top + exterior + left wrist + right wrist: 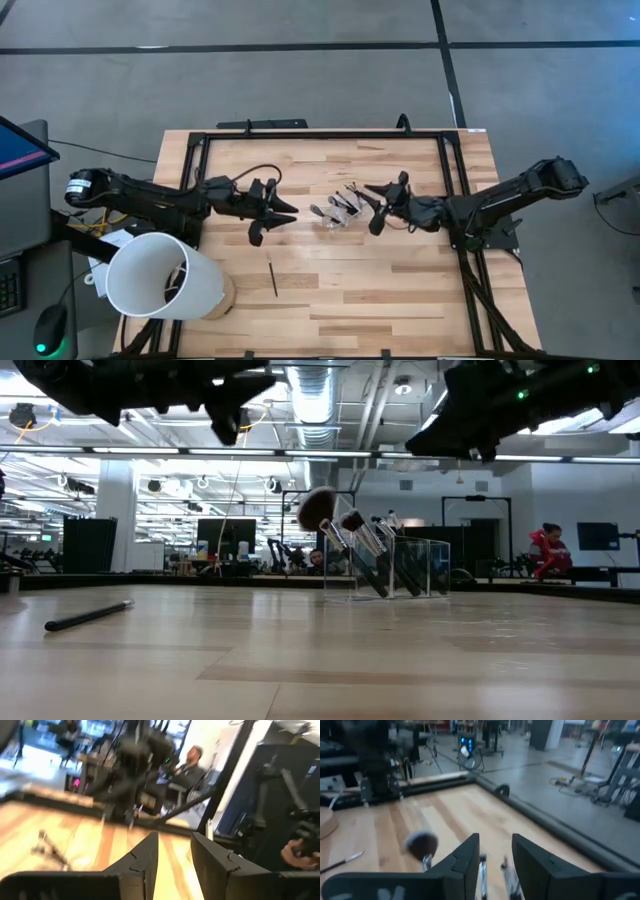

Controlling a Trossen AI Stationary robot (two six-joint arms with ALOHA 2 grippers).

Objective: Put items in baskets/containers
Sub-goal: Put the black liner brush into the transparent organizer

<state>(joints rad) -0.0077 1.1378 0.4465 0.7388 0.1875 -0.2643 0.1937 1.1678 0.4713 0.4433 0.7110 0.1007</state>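
A small clear box (340, 211) stands at the table's middle, with several dark brushes leaning in it, tips up and toward the left (360, 545). One has a fluffy black tip (318, 508), which also shows in the right wrist view (421, 842). A dark stick (272, 277) lies flat on the table nearer the front; it also shows in the low view (88, 616). My left gripper (276, 220) is open and empty, raised to the left of the box. My right gripper (375, 207) is open and empty, raised just right of the box.
A large white cylinder (160, 276) stands at the table's near left corner. A black frame (320, 135) runs along the table's far and side edges. People sit and stand in the room beyond the table (548, 550).
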